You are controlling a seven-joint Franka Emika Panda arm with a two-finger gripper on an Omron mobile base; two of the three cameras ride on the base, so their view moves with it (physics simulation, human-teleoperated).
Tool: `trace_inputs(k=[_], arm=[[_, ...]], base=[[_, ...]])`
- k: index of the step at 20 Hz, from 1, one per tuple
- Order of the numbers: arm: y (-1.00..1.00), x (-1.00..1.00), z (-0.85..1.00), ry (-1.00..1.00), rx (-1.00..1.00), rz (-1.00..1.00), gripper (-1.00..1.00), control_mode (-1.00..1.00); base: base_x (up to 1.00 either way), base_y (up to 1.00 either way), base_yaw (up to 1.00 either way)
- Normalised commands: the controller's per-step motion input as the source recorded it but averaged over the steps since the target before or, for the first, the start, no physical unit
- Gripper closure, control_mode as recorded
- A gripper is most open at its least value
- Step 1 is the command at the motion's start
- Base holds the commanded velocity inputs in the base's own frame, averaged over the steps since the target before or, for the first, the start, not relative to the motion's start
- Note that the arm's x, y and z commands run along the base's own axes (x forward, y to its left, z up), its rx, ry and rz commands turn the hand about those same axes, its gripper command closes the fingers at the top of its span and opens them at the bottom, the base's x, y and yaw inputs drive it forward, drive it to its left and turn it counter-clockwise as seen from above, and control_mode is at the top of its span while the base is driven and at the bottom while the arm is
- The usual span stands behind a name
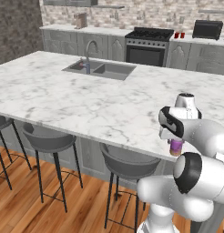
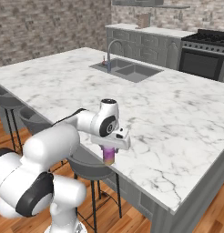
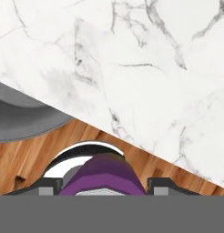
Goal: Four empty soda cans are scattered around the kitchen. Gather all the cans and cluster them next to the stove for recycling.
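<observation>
A purplish-pink soda can (image 2: 109, 157) hangs just off the front edge of the marble island (image 2: 177, 123), above the wooden floor. My gripper (image 2: 109, 151) is shut on it from above, and in the hand view the can (image 3: 103, 169) sits between the two finger tips (image 3: 50, 185). The left base view shows the same can (image 1: 176, 146) below the hand. The stove (image 1: 148, 42) stands at the far wall behind the island. Two red soda cans (image 1: 179, 35) stand on the counter just right of it. The stove (image 2: 206, 50) also appears at the upper right of the right base view.
A sink (image 1: 101, 69) with a curved faucet (image 1: 88, 52) is set into the island's far side. Grey bar stools (image 1: 48, 139) stand under the island's front edge, one (image 2: 89, 168) off to one side of the held can. A black microwave (image 1: 207, 29) sits right of the red cans.
</observation>
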Motion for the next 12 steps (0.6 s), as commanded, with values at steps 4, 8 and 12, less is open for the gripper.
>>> trace_inputs(k=[4,8,12], arm=[[0.0,0.0,0.0,0.0,0.0,0.0,1.0,1.0],[0.0,0.0,0.0,0.0,0.0,0.0,1.0,1.0],[0.0,0.0,0.0,0.0,0.0,0.0,1.0,1.0]], base=[[-0.23,0.0,-0.04],[-0.58,-0.05,-0.14],[-0.6,-0.12,-0.11]])
